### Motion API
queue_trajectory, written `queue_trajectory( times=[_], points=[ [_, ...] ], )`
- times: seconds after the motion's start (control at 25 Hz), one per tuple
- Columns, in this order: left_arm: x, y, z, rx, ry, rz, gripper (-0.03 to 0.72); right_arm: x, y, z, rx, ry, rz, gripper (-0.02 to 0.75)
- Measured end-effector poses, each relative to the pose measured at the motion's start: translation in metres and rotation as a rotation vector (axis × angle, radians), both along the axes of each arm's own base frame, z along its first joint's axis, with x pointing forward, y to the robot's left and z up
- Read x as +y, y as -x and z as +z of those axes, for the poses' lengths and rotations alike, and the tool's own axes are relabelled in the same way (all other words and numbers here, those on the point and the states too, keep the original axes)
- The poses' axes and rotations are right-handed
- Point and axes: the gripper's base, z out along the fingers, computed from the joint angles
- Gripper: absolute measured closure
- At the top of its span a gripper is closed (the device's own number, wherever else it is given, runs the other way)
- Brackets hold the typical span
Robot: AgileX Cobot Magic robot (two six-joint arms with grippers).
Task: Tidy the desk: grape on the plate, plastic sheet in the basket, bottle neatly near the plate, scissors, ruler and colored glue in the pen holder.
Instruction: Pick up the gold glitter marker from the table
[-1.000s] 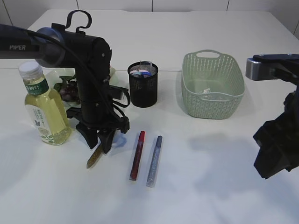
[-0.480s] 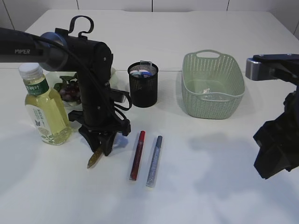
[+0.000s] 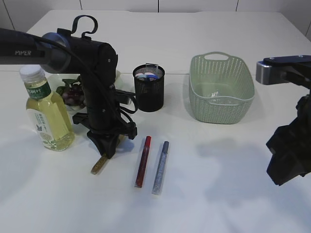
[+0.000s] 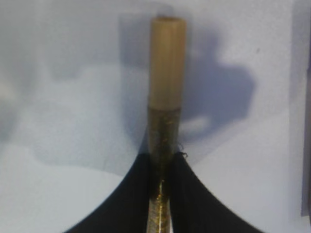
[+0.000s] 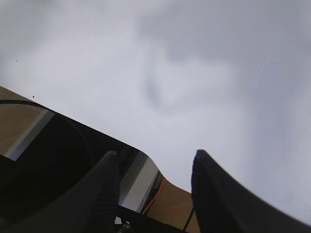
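My left gripper (image 3: 108, 148) points down at the table and is shut on a gold glitter glue pen (image 3: 99, 165); in the left wrist view the pen (image 4: 165, 87) runs up from between the closed fingers (image 4: 127, 199). A red glue pen (image 3: 143, 161) and a silver-blue glue pen (image 3: 160, 167) lie side by side to its right. The black mesh pen holder (image 3: 149, 88) holds items. Dark grapes (image 3: 70, 93) sit on the plate (image 3: 63, 77) behind the yellow-liquid bottle (image 3: 45, 115). My right gripper (image 5: 153, 160) is open and empty, raised at the right (image 3: 286, 155).
A green plastic basket (image 3: 221, 87) stands at the back right, with something faint inside. The right wrist view looks past the table edge at brown floor. The left arm's body (image 3: 92, 63) stands between plate and pen holder.
My left gripper has closed on the gold glue pen; its fingers were spread around it one second ago. The right arm has barely moved.
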Motion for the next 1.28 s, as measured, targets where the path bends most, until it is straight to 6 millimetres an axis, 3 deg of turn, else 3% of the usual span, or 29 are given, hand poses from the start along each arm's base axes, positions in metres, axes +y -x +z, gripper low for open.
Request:
queue_trajectory(
  times=[0.64, 1.0, 1.28],
  points=[
    [0.0, 0.001, 0.002, 0.011, 0.007, 0.003, 0.624, 0.0, 0.0, 0.0, -0.002, 0.004, 0.003, 0.352],
    [0.0, 0.003, 0.054, -0.088, 0.066, 0.006, 0.626, 0.0, 0.0, 0.0, -0.002, 0.004, 0.005, 0.352],
    [-0.018, 0.018, 0.105, -0.226, 0.143, -0.044, 0.626, 0.0, 0.0, 0.0, -0.005, 0.004, 0.006, 0.352]
  ],
)
